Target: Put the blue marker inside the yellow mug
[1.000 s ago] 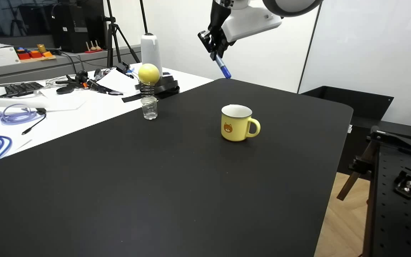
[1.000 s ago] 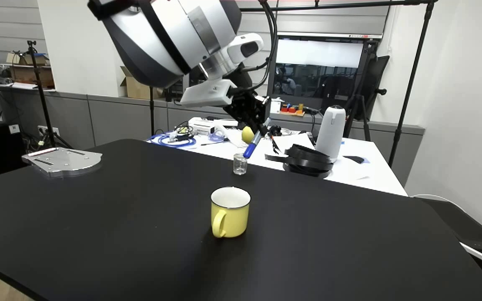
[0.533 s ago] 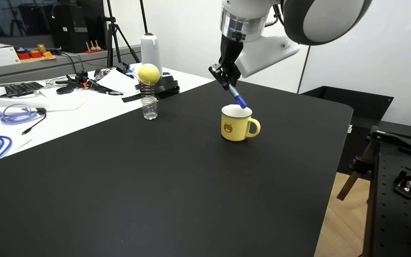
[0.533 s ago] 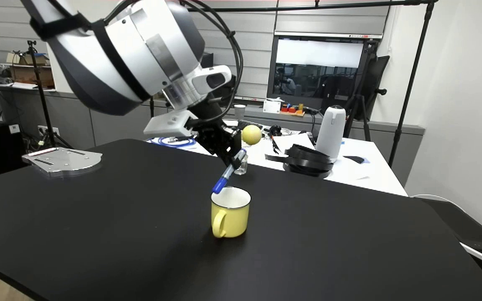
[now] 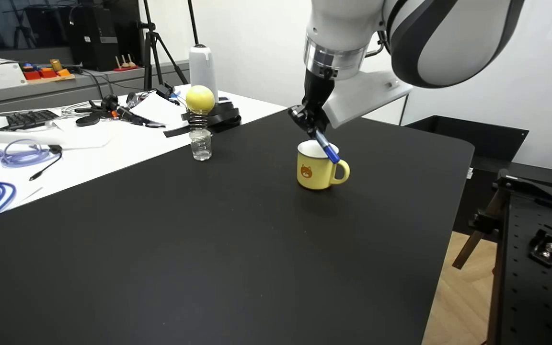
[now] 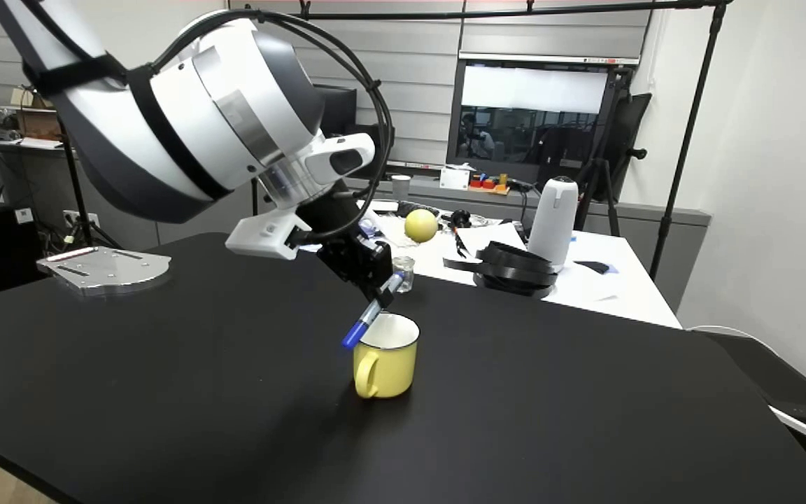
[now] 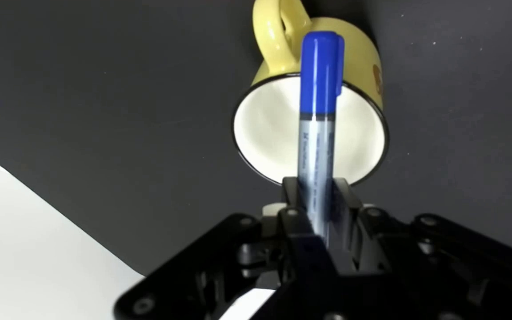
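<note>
One pincer [image 7: 317,189], clamped on one marker [image 7: 318,129], tilted, blue end lowest. One mug [image 6: 390,367] below pincer on surface [image 6: 557,413]; marker overlaps mouth in every view. One glass [image 5: 201,146] well apart from pincer, contents unclear.

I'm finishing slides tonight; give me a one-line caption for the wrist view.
The gripper holds the blue marker, capped end outward, seen across the mouth of the yellow mug.

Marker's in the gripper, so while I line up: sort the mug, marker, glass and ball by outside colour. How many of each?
Yellow: 2, the mug and the ball
Blue cap with pale barrel: 1, the marker
Clear: 1, the glass
Total: 4
</note>
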`<control>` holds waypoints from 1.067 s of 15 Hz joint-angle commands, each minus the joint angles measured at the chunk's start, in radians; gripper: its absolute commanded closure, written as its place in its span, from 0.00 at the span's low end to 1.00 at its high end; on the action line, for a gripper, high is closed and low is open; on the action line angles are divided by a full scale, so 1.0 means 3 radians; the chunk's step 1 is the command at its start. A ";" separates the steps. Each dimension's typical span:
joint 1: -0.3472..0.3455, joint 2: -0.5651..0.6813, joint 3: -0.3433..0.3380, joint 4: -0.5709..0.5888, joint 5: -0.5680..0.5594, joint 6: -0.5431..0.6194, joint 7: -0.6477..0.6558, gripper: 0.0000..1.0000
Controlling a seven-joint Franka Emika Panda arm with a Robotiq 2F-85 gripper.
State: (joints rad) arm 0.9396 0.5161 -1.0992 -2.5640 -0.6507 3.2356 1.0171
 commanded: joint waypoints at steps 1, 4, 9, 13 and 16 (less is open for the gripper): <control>0.0059 -0.0014 -0.0079 -0.0037 0.0089 0.0097 0.0080 0.95; 0.0068 -0.0118 0.0014 -0.0109 0.0966 0.0083 -0.0575 0.95; 0.0105 -0.0081 0.0076 -0.0051 0.2252 0.0128 -0.1428 0.95; -0.0001 -0.0050 0.0286 -0.0016 0.2851 0.0102 -0.1872 0.95; -0.0145 -0.0019 0.0482 0.0025 0.3078 0.0124 -0.2029 0.95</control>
State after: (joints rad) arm 0.9456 0.5130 -1.0062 -2.5743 0.2148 3.2661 0.4617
